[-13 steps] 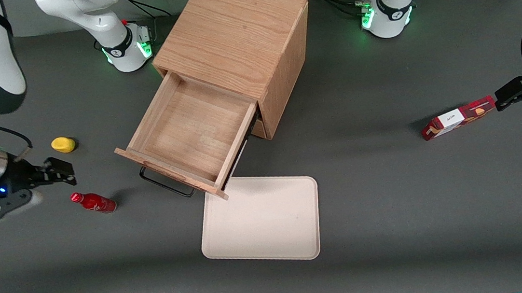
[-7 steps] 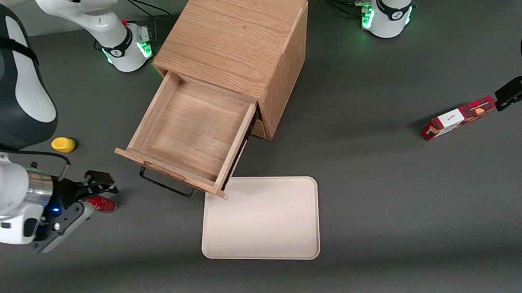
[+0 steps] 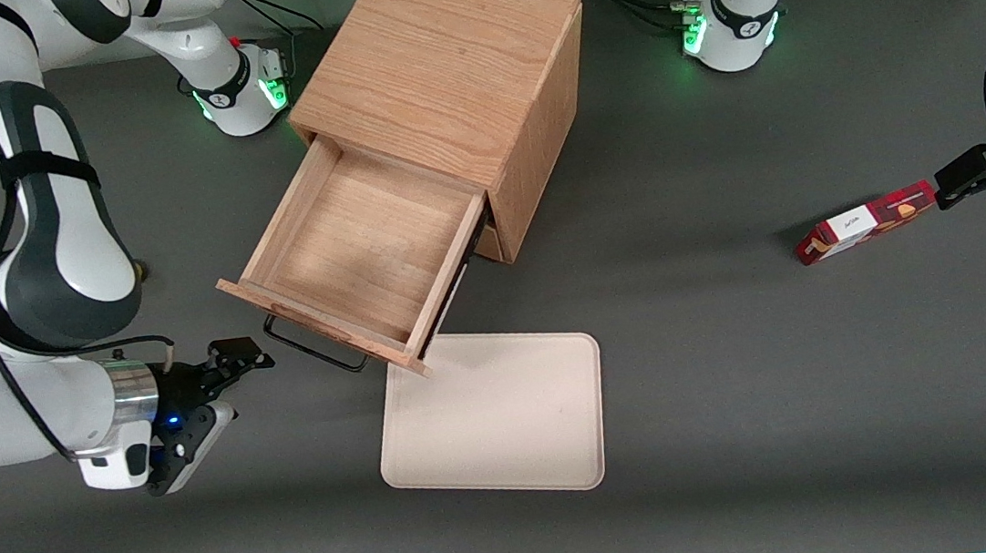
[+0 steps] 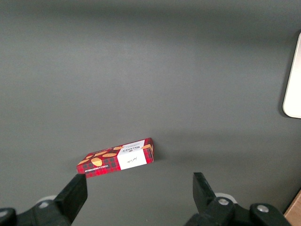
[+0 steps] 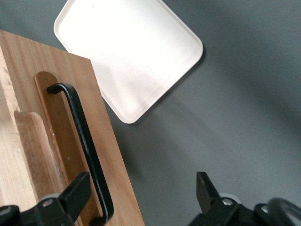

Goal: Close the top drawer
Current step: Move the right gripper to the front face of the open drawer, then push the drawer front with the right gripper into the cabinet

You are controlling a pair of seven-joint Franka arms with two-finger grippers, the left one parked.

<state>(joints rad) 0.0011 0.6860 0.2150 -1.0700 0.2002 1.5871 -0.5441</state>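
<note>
Nearest the front camera, a cream tray (image 3: 491, 414) lying flat on the grey desk (image 3: 740, 360), one corner tucked just under the front corner of the top drawer (image 3: 358, 254). Next, the claw (image 3: 242, 355), released and grasping nothing, fingers spread wide, hanging high over the desk just beside the drawer's front, toward the working arm's end, close to the black wire handle (image 3: 315, 348) but apart from it. From the right wrist camera, one fingertip (image 5: 77, 195) overlapping the drawer front beside the handle (image 5: 84, 141), the other (image 5: 205, 190) over bare desk, with the tray (image 5: 129, 52) past them. Top drawer pulled far out of the wooden cabinet (image 3: 445, 80), nothing inside, bare oak floor showing. Farther from the camera, the cabinet standing upright in mid-desk. Well away from the cabinet, toward the parked arm's end, a red plaid box (image 3: 866, 223) lying flat on the desk.
</note>
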